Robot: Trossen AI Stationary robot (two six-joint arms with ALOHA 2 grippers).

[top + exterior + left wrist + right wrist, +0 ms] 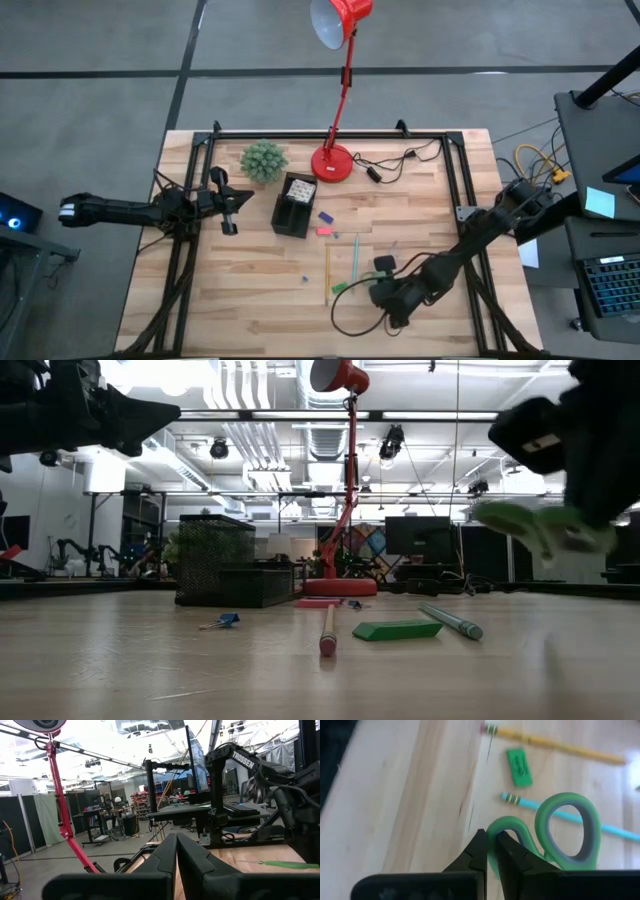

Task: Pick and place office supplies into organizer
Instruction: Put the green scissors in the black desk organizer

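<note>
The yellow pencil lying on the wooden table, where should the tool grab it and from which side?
Grip the long yellow wooden pencil mid-shaft, coming straight down from above with the fingers straddling its width. It lies flat and alone, with bare wood on both sides; the small green rectangular eraser sits near one end.

Wooden table [250, 290], organizer [292, 205], lamp [332, 162], plant [263, 160], pencil [327, 274]

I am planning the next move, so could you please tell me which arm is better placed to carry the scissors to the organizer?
The right. Its claw is already shut on the green scissors, lifted above the table. The left claw waits shut and empty beside the black organizer.
</note>
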